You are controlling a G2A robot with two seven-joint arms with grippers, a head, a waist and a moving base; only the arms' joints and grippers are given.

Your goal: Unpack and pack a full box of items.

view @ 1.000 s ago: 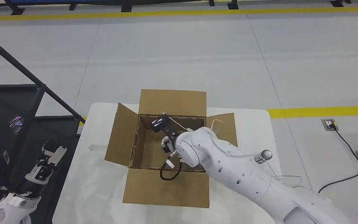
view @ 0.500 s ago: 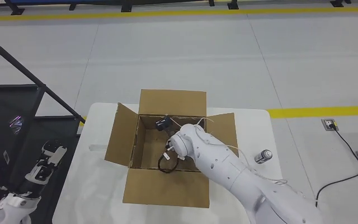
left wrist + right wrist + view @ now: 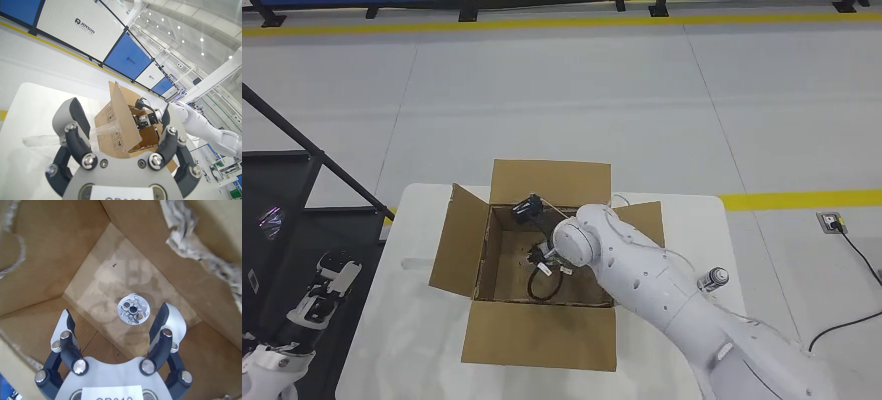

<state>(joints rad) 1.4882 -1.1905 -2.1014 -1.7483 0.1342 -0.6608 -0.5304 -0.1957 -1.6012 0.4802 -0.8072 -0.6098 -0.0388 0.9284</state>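
Right gripper [image 3: 116, 311] hangs inside the box [image 3: 550, 182], jaws spread wide and empty. The round metal part [image 3: 133, 310] lies flat on the box floor below, off-centre between the fingers. You should centre over it before descending (its low profile likely leaves little rim to pinch), then close squarely across the edge. Left gripper [image 3: 121, 108], likewise released and empty, sits left of the table [image 3: 402, 330].

**Brown Box, Silver Part, White Table**

The cardboard box [image 3: 540, 338] was plain brown, with small black printed symbols on one outer side. The round metal part [image 3: 133, 310] on its floor was silver-grey. The right gripper [image 3: 115, 310] and left gripper [image 3: 121, 106] were white and black over dull grey metal. The table [image 3: 402, 300] was white, the can [image 3: 712, 279] grey, and the floor line [image 3: 802, 200] yellow.
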